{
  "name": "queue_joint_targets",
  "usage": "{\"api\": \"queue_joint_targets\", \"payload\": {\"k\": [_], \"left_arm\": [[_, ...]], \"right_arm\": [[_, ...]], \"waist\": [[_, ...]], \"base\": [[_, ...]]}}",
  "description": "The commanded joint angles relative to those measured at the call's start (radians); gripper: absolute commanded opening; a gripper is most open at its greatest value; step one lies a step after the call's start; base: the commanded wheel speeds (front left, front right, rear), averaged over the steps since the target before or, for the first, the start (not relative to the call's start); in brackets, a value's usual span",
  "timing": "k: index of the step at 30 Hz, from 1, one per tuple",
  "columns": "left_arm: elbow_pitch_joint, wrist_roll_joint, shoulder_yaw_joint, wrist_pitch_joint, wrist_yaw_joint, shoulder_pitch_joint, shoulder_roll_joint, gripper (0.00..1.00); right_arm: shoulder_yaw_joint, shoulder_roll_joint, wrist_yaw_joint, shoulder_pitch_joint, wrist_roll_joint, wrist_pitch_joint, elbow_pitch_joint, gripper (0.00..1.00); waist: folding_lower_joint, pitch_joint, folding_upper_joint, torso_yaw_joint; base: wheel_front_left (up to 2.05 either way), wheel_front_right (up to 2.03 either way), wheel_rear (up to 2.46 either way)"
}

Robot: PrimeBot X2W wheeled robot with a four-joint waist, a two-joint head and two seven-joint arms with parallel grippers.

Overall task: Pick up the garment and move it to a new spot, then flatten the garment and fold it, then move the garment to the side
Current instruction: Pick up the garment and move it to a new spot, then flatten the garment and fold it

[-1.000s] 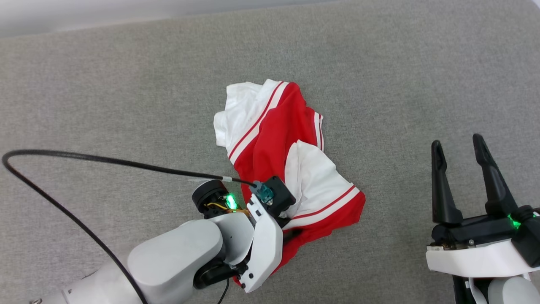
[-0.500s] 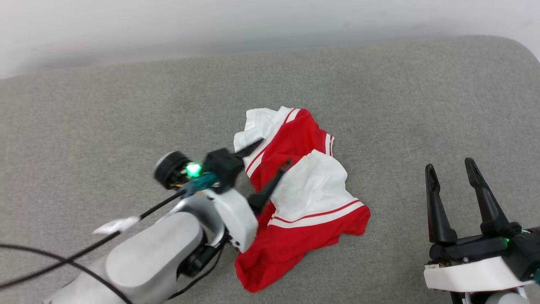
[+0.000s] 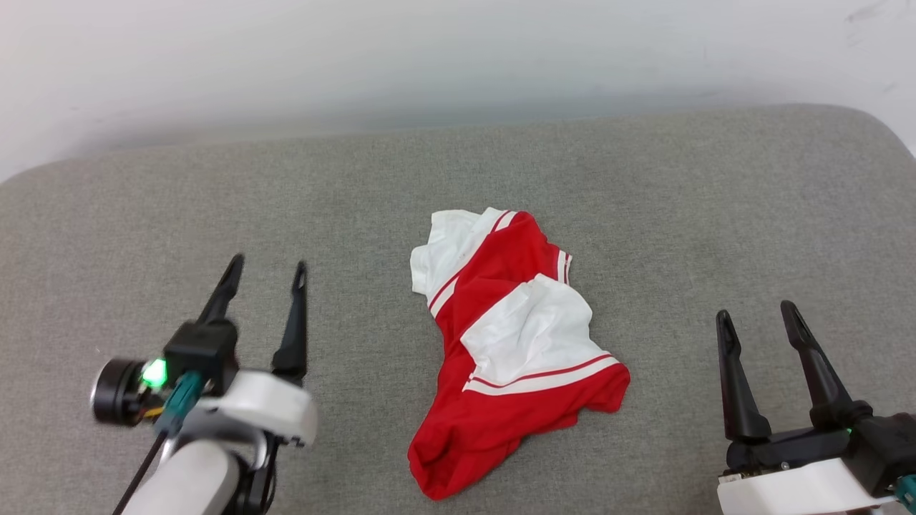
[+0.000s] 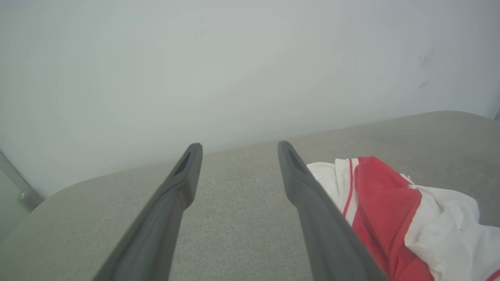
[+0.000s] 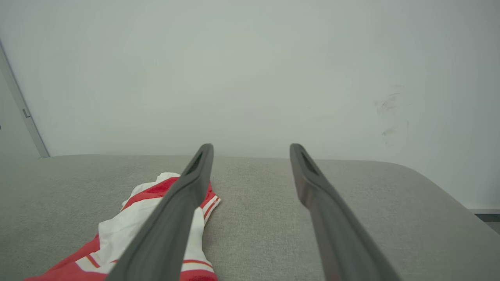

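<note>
One red T-shirt (image 3: 515, 343) with white sleeves lies crumpled in a heap near the middle of the grey fabric-covered worktop (image 3: 644, 200). Two tools flank it, both well clear of the cloth. The left tool (image 3: 268, 263) is on its left and the right tool (image 3: 755, 311) on its right. Each has its two dark fingers spread wide, gripping nothing. One pale wall (image 3: 429, 64) stands along the far edge.

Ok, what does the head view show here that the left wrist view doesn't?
Head view, not wrist: the right tool, open, and the garment's whole crumpled outline. Left wrist view, not head: a grey strip low on the wall. Both: the open left tool, the garment lying apart from it, the grey worktop.
</note>
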Motion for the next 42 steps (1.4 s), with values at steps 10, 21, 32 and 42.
{"api": "queue_joint_targets", "payload": {"k": [10, 21, 32, 42], "left_arm": [[-0.129, 0.209, 0.265, -0.003, -0.025, 0.302, -0.145, 1.00], [-0.133, 0.370, 0.401, -0.003, -0.137, 0.448, -0.305, 1.00], [-0.114, 0.455, 0.491, -0.003, -0.240, 0.515, -0.398, 1.00], [-0.101, 0.485, 0.536, -0.003, -0.312, 0.537, -0.446, 1.00]], "right_arm": [[-0.023, 0.001, 0.000, 0.037, 0.041, -0.002, 0.018, 1.00], [-0.017, 0.001, 0.000, 0.076, 0.071, -0.002, 0.030, 1.00], [-0.024, 0.001, 0.000, 0.118, 0.106, -0.002, 0.033, 1.00], [-0.021, 0.001, 0.000, 0.136, 0.113, -0.002, 0.039, 1.00]], "waist": [[0.0000, -0.041, 0.0000, 0.009], [0.0000, -0.086, 0.0000, 0.009], [0.0000, -0.109, 0.0000, 0.019], [0.0000, -0.121, 0.0000, 0.026]], "base": [[0.00, 0.00, 0.00], [0.00, 0.00, 0.00], [0.00, 0.00, 0.00], [0.00, 0.00, 0.00]]}}
